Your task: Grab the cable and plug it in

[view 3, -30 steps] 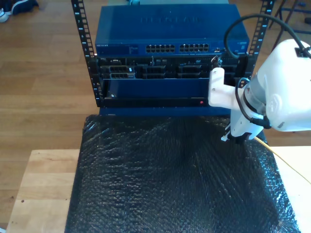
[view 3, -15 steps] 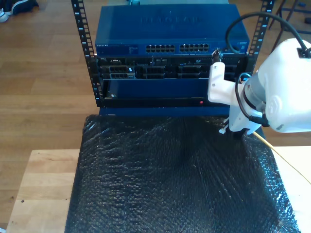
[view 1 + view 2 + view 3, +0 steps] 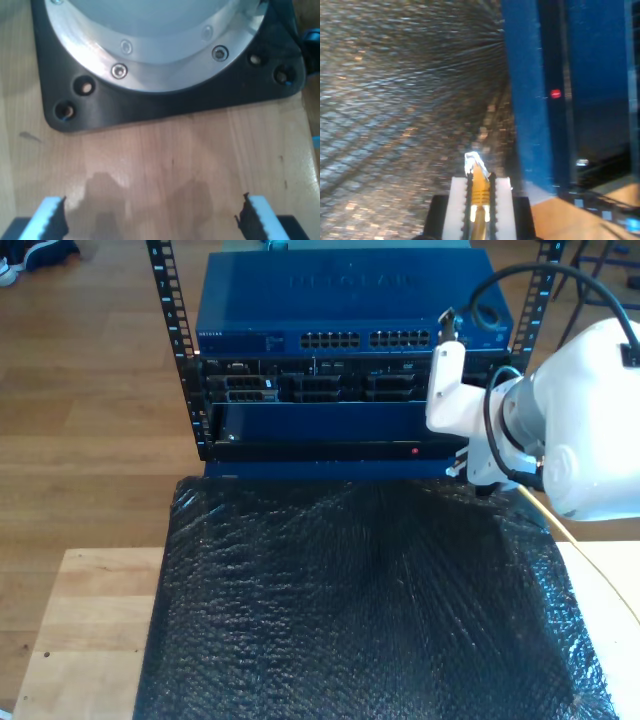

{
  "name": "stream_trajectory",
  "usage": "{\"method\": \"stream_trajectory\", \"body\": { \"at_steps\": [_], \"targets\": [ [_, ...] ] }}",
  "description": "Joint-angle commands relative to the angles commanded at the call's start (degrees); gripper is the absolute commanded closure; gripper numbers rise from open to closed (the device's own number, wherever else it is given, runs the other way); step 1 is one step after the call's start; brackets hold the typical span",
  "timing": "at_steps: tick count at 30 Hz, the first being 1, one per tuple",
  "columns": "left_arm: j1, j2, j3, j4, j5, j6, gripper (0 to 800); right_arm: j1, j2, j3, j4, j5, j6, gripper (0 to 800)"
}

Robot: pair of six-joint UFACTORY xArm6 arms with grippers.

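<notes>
My second gripper (image 3: 480, 181) is shut on the yellow cable (image 3: 480, 192). Its clear plug (image 3: 473, 162) sticks out past the white fingers (image 3: 456, 200). In the exterior view this gripper (image 3: 468, 474) hangs at the right, just above the far edge of the black bubble-wrap mat (image 3: 350, 590). It is close to the lower blue front of the rack (image 3: 320, 425). The cable (image 3: 548, 518) trails back toward the exterior view's right over the table. My first gripper (image 3: 155, 220) is open over bare wood with nothing between its fingertips (image 3: 52, 217).
A blue network switch (image 3: 350, 295) with rows of ports (image 3: 370, 339) sits on top of the rack; more port panels lie below. A red light (image 3: 555, 93) glows on the lower panel. A black base plate with a metal ring (image 3: 165, 95) lies ahead of my first gripper.
My second gripper has risen off the mat and moved toward the rack front, carrying the cable's plug with it.
</notes>
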Motion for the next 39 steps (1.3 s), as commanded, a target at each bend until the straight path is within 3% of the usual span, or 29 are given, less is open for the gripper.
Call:
{"method": "stream_trajectory", "body": {
  "at_steps": [19, 39],
  "targets": [
    [0.0, 0.0, 0.0, 0.0, 0.0, 0.0, 0, 2.99, 7.12, -0.97, -1.76, -17.49, 0.35, 800],
    [0.0, 0.0, 0.0, 0.0, 0.0, 0.0, 0, 2.9, 6.51, 0.88, -1.67, -24.88, 0.44, 800]
  ]
}}
